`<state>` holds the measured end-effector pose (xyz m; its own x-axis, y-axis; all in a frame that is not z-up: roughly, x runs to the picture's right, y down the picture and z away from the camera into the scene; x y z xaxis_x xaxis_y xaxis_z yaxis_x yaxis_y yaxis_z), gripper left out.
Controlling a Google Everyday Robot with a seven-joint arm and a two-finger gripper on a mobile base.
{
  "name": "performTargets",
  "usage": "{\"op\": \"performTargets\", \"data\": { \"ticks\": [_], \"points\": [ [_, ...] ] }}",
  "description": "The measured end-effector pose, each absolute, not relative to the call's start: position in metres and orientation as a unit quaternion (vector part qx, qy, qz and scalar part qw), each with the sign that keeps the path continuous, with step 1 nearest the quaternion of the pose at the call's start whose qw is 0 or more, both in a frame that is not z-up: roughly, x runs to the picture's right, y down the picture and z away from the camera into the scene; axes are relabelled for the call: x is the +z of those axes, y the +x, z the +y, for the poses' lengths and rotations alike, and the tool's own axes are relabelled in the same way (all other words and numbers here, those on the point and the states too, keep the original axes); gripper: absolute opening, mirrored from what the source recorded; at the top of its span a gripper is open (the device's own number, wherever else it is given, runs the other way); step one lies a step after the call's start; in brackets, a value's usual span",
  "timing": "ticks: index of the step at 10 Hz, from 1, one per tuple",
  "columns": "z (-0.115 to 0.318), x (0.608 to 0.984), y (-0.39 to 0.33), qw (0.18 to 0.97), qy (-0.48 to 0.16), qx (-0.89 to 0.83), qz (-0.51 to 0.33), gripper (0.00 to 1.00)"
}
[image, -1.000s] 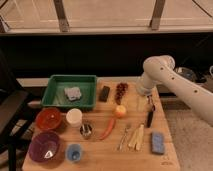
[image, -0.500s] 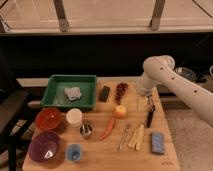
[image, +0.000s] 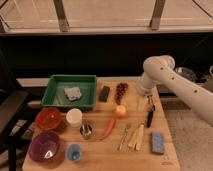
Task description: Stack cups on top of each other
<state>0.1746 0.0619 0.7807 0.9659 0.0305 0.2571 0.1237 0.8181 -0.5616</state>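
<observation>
Camera view, wooden table (image: 100, 154) before dark wall (image: 100, 55), pincer (image: 149, 103) over its right side, open or closed cannot tell

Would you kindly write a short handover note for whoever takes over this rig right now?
Gripper: high over the right side of the table, beside the grapes, far from the cups.
Cups: the cream-white cup, steel cup and light-blue cup stand separately at front left, next to the orange bowl and purple bowl.
Done: nothing stacked yet.
Left: all the stacking.
</observation>
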Motion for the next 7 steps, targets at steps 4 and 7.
{"op": "performTargets", "data": {
  "ticks": [4,7],
  "points": [
    [0.073,0.765,0.124,0.928,-0.293,-0.185,-0.140,0.80],
    [0.101,0.740,0.075,0.898,-0.279,-0.293,-0.173,0.80]
  ]
}}
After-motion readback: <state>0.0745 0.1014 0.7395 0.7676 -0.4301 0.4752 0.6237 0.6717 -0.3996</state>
